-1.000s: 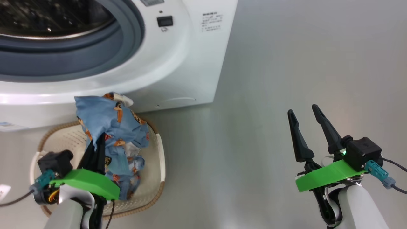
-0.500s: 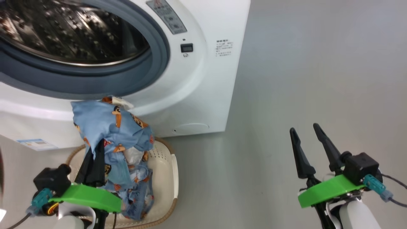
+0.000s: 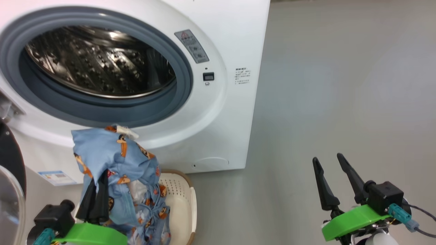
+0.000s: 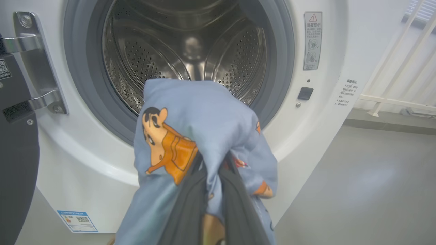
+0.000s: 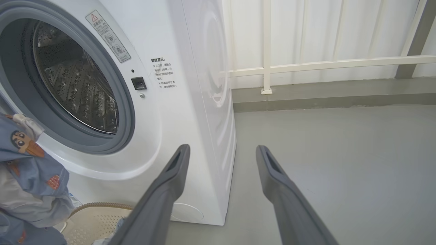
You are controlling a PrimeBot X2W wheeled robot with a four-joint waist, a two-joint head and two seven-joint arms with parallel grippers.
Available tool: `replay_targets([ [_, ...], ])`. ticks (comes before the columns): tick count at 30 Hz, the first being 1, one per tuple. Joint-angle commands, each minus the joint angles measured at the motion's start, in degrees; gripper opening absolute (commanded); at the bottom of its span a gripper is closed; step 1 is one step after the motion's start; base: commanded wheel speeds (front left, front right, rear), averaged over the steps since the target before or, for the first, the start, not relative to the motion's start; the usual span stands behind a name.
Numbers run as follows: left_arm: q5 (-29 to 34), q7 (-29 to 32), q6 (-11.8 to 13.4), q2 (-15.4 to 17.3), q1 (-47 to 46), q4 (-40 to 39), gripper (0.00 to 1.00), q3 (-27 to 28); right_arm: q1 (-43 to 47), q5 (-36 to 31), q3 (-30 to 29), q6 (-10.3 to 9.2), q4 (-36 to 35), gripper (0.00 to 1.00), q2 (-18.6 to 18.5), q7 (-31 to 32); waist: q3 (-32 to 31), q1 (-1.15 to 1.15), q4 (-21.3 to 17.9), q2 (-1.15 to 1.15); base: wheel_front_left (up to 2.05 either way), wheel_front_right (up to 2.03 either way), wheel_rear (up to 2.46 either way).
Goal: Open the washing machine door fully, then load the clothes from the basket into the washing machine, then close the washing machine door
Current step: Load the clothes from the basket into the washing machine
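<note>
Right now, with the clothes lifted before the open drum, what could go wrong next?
1. The left gripper pinches only a fold of the clothes. The rest hangs toward the basket, so part may slip out or catch its rim.
2. The bundle hangs level with the lower gasket. A low push may leave cloth there, where the washing machine door would trap it on closing.
3. That door stands close beside that gripper and may be bumped.

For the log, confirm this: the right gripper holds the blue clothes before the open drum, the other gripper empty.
Wrong arm: the left gripper holds the blue clothes before the open drum, and the right gripper is the empty one. The head view shows it.
</note>
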Motion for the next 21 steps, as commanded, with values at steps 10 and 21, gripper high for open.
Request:
replay_targets([
  [10, 3.28, -0.61, -0.15, -0.34, 3.35, -5.33, 0.00, 4.92, 0.89, -0.92, 1.36, 0.09, -1.18, 1.00, -0.21, -0.27, -4.51, 0.00, -1.07, 0.00, 0.00, 0.00, 0.00],
  [21, 3.52, -0.61, -0.15, -1.16, 4.13, -5.64, 0.00, 5.18, 1.59, -1.33, 0.97, 0.09, -1.67, 1.00, -0.24, -0.27, -4.46, 0.00, -1.08, 0.00, 0.00, 0.00, 0.00],
])
